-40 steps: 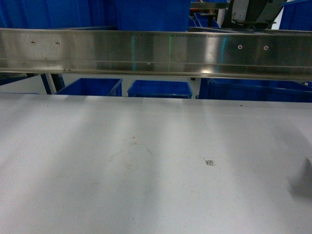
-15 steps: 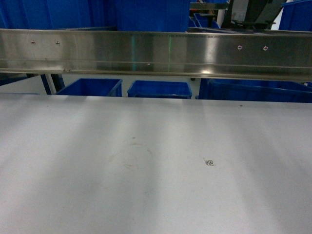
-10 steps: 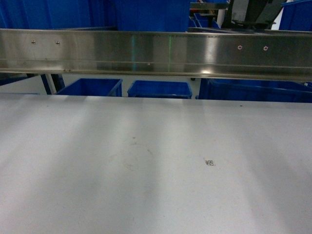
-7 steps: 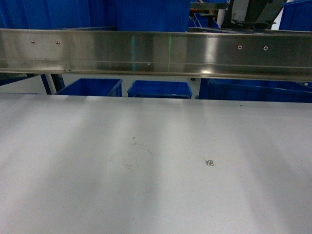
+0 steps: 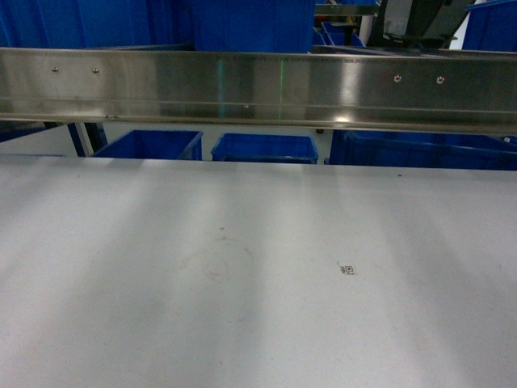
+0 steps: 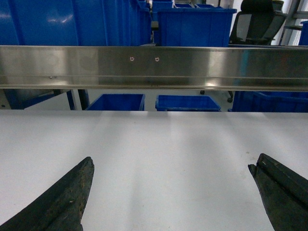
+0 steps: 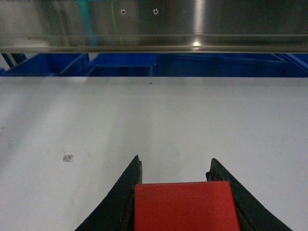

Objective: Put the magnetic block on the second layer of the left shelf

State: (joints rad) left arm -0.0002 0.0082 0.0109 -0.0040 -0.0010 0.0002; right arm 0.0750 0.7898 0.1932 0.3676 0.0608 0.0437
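A red magnetic block (image 7: pixel 186 206) fills the bottom of the right wrist view, clamped between the two dark fingers of my right gripper (image 7: pixel 174 163), which is shut on it above the white shelf surface (image 7: pixel 159 120). My left gripper (image 6: pixel 171 166) hangs open over the same white surface (image 6: pixel 168 144), its dark fingers (image 6: pixel 62 202) spread wide with nothing between them. Neither gripper shows in the head view. A steel rail (image 5: pixel 258 85) runs across the top of that view.
Beyond the white surface's far edge stand blue bins (image 5: pixel 264 147) on the floor and more stacked blue crates (image 6: pixel 192 24) behind the steel rail (image 6: pixel 154 67). A small printed marker (image 5: pixel 348 269) lies on the surface. A black office chair (image 6: pixel 257 21) stands at the back right.
A dark shadow at the right edge of the head view has gone. Otherwise the head view is unchanged.
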